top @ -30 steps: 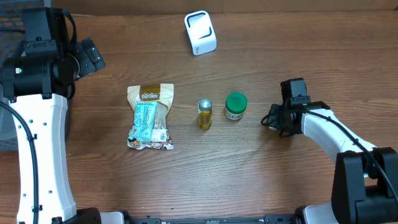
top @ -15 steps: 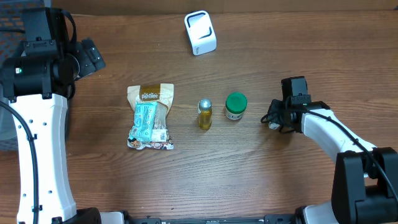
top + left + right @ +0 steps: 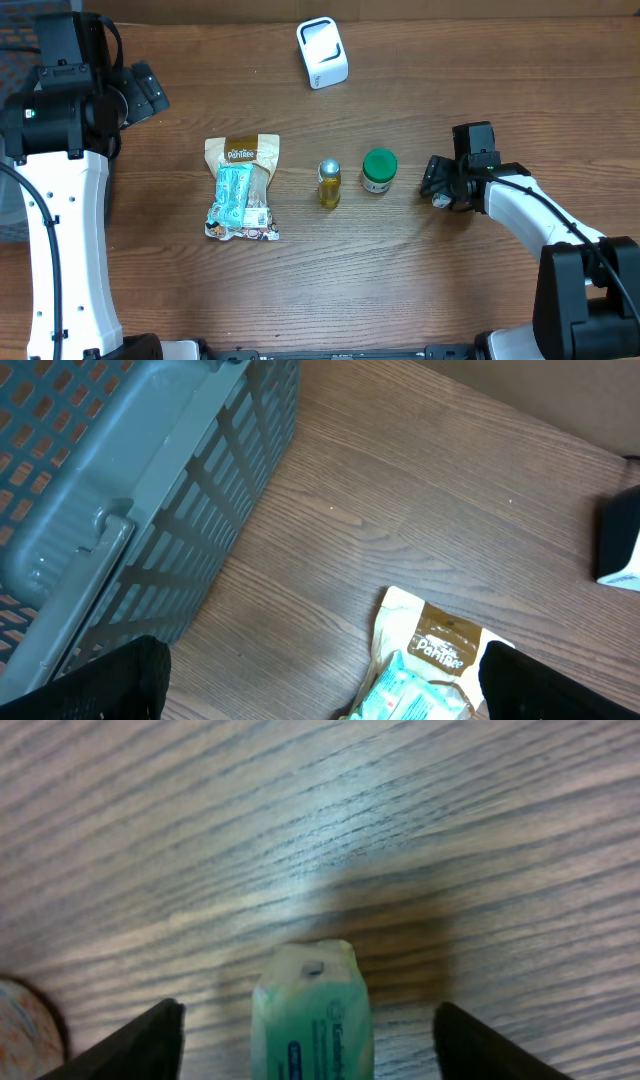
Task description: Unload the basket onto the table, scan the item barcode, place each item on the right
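At the far left, the left wrist view shows a grey-blue slatted basket [image 3: 120,490] on the wooden table [image 3: 400,280]. The left gripper [image 3: 150,92] hangs over the table's left rear part, its fingers spread wide with nothing between them. Below and to its right a snack bag [image 3: 242,187] lies flat. A white scanner [image 3: 322,52] sits at the rear middle. Near the centre stands a small yellow bottle [image 3: 329,183] with a silver cap, and just beside it a green-lidded jar [image 3: 379,170]. Right of the jar, the right gripper [image 3: 436,186] is low over the table, its fingers apart on either side of a small pale green pack [image 3: 312,1010], neither touching it.
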`<move>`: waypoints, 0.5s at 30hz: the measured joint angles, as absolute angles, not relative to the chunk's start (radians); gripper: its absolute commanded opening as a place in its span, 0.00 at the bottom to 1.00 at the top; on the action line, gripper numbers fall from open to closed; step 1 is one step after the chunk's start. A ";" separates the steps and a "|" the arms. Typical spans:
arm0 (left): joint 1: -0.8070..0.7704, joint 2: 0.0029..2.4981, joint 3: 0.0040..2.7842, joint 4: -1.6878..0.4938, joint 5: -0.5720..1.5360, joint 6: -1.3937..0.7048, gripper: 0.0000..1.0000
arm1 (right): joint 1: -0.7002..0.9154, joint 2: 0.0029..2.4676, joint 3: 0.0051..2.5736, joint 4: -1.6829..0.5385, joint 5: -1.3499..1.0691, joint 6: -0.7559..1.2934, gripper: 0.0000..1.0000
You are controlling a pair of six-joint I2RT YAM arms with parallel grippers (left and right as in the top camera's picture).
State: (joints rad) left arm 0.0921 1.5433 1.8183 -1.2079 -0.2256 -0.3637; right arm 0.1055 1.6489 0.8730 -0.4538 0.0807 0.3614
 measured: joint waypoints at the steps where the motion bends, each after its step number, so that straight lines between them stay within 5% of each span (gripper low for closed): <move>1: 0.092 1.543 1.818 -1.208 -0.226 -0.364 1.00 | 0.105 1.649 0.873 -0.450 0.081 0.360 0.42; 4: 0.093 1.543 1.818 -1.208 -0.226 -0.364 1.00 | 0.105 1.649 0.873 -0.447 0.084 0.364 0.75; 6: 0.093 1.543 1.818 -1.208 -0.226 -0.364 1.00 | 0.105 1.649 0.873 -0.447 0.083 0.360 0.85; 15: 0.092 1.543 1.818 -1.208 -0.226 -0.364 0.99 | 0.105 1.649 0.873 -0.438 0.083 0.362 0.98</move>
